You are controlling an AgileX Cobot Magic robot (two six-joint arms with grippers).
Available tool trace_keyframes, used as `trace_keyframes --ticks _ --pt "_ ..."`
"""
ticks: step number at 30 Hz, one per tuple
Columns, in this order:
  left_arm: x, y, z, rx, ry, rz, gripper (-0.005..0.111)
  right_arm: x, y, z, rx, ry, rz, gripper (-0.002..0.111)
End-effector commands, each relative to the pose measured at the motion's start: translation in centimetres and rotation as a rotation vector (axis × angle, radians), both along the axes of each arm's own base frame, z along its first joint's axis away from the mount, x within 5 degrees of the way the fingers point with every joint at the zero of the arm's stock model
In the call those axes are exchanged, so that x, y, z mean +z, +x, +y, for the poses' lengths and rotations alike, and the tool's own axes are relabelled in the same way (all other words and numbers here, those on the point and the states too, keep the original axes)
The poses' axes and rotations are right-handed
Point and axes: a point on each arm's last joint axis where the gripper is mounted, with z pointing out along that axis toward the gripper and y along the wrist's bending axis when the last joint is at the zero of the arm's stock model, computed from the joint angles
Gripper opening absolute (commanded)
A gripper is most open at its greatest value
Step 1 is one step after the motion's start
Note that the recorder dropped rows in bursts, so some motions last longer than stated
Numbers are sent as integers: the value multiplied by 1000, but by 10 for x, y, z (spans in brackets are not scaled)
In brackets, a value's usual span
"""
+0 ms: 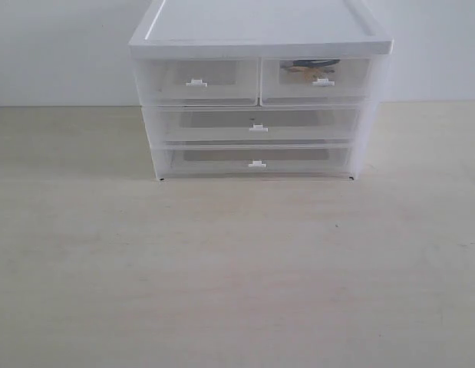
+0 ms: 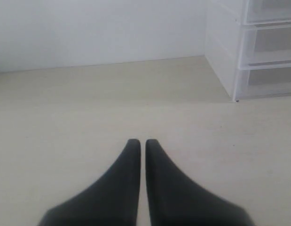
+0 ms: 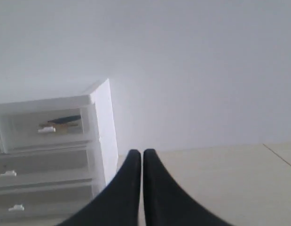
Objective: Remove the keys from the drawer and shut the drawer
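The drawer (image 1: 318, 78) is the right-hand one of the top pair in a white drawer unit (image 1: 260, 38), and it is pushed in flush. Through its translucent front the keys (image 1: 308, 67) show dimly as a gold and black shape. In the right wrist view the same drawer (image 3: 49, 129) and keys (image 3: 63, 123) appear to one side of my right gripper (image 3: 137, 151), which is shut, holds nothing and is off the unit. My left gripper (image 2: 139, 141) is shut too, empty, low over the tabletop and well away from the unit (image 2: 251, 52). Neither gripper shows in the exterior view.
The unit also has a left half-width drawer (image 1: 197, 80) and two full-width drawers (image 1: 258, 123) below, all shut. It stands at the back of a pale wooden table (image 1: 237, 276), close to a white wall (image 1: 53, 46).
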Motion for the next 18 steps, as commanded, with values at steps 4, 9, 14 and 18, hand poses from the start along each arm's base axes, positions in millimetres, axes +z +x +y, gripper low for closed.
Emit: trace_keyframes --ticks 4,9,14,18 --pt "2 0 0 2 -3 -9 4 50 -8 1 5 -30 9 0" --pt "2 0 0 2 -3 -9 4 80 -1 2 16 -85 155 0" --pt "2 0 0 2 -3 -9 4 85 21 3 34 -89 359 0" --pt "2 0 0 2 -3 -10 4 86 33 6 62 -3 388 0"
